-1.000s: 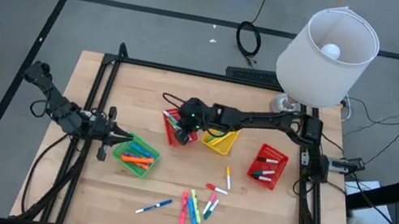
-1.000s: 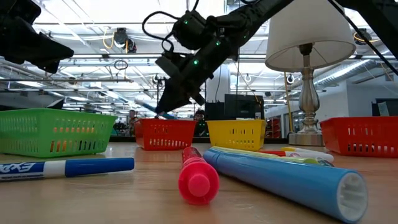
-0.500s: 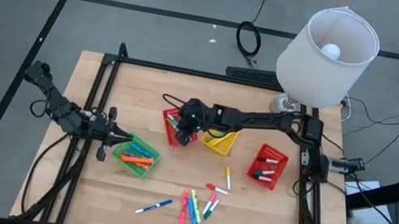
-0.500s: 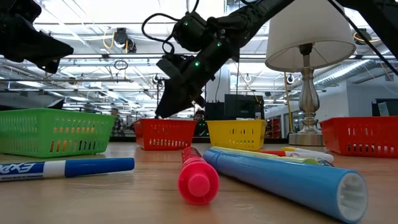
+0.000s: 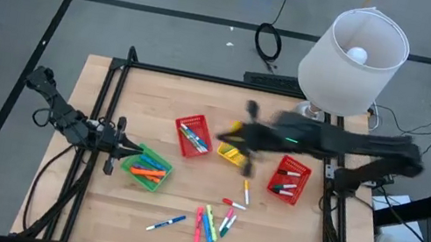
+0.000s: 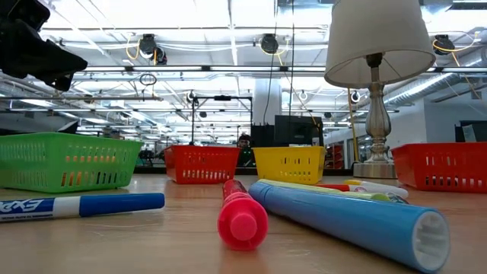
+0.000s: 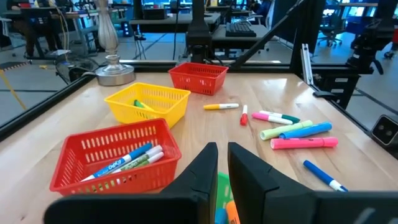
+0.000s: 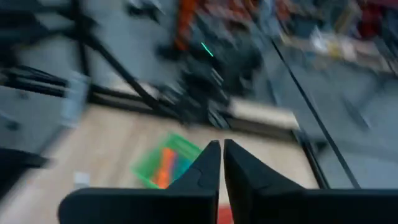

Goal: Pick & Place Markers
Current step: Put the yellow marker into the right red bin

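Several markers [image 5: 214,220] lie loose on the table's near middle, with a blue one [image 5: 166,222] apart to their left. They show close up in the low view [image 6: 242,217]. More markers lie in the green basket [image 5: 147,168], the left red basket [image 5: 192,136], the yellow basket [image 5: 232,152] and the right red basket [image 5: 289,178]. My left gripper [image 5: 124,155] is slightly open and empty at the green basket's left end [image 7: 222,163]. My right gripper [image 5: 248,140] is a blur above the yellow basket. It is shut and empty in its wrist view [image 8: 221,155].
A table lamp [image 5: 355,50] stands at the far right corner, its base [image 7: 115,76] just behind the baskets. A black frame [image 5: 205,77] runs along the table's edges. Bare wood lies at the near left and near right.
My right gripper has swung fast from above the left red basket toward the table's right edge, and has left the low view. It is motion-blurred now.
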